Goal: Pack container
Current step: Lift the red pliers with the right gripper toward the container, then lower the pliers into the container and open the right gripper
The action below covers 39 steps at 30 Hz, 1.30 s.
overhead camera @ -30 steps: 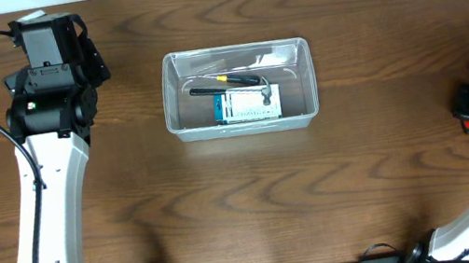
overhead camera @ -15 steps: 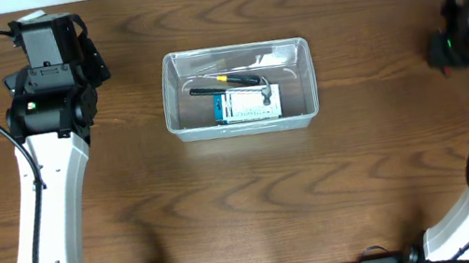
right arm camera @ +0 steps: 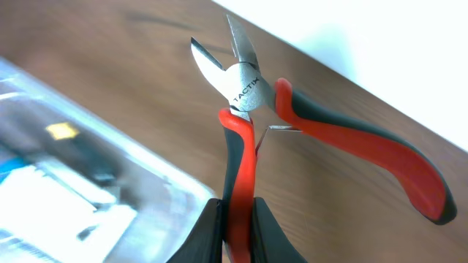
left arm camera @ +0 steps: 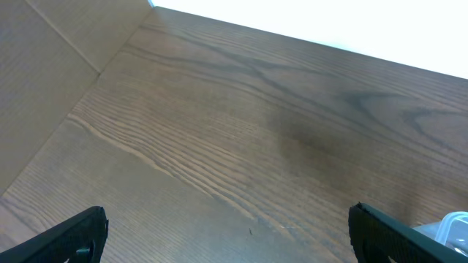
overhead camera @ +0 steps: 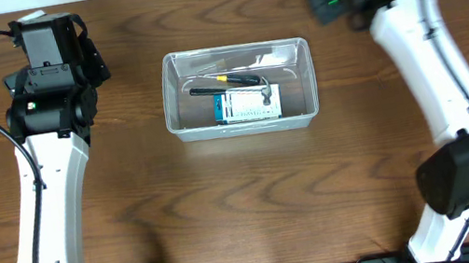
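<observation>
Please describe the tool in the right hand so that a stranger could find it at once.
On the wooden table, find the clear container; the right hand hovers by its far right corner. It grips cutters by one red-and-black handle, the only red tool here.

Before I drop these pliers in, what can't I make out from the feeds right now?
- Right wrist: the container is out of focus, and the end of the pliers' gripped handle is hidden inside the right end effector.
- Overhead: the right end effector is blurred and cut by the top edge, and only a blurred red bit of the pliers shows.
- Left wrist: only a container corner shows, cut by the right edge.
</observation>
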Motion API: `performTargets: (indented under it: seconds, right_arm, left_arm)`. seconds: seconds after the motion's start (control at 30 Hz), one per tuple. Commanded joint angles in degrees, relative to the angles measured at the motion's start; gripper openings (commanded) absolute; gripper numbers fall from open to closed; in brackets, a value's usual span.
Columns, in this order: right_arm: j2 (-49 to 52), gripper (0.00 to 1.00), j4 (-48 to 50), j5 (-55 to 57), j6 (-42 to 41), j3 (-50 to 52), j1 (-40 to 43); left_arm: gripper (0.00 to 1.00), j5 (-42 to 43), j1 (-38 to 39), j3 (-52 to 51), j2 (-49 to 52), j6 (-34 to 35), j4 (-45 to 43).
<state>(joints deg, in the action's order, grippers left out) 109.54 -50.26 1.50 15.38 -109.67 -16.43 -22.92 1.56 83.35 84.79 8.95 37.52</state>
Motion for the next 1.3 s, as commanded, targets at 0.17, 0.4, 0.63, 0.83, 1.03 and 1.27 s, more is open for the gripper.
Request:
performTargets:
  seconds: [0.17,0.4,0.63,0.83,1.03,1.27]
  right_arm:
    - [-0.09,0.06,-0.31,3.89,2.49,-0.76,-13.64]
    - [3.96,0.07,-2.99,3.87,2.56,-0.68,-17.68]
    - [11.5,0.07,-6.99,3.41,5.33,-0.68,-17.77]
    - [15.32,0.07,-7.19,2.4,4.98,-0.68,-17.79]
    - [16.79,0.12,-7.37,2.1,4.98,-0.66,-17.77]
    - [16.85,0.42,-7.85,-1.62,4.81,-0.61,-17.84]
  left_arm:
    - [0.98,-1.14,-0.26,0.5,0.2,-0.35,0.13]
    - [0.98,-1.14,-0.26,0.5,0.2,-0.35,0.13]
    - [0.98,-1.14,-0.26,0.5,0.2,-0.35,0.13]
    - [0.98,-1.14,-0.26,0.5,0.2,-0.35,0.13]
    - [0.98,-1.14,-0.26,0.5,0.2,-0.35,0.13]
    - [0.98,-1.14,-0.26,0.5,0.2,-0.35,0.13]
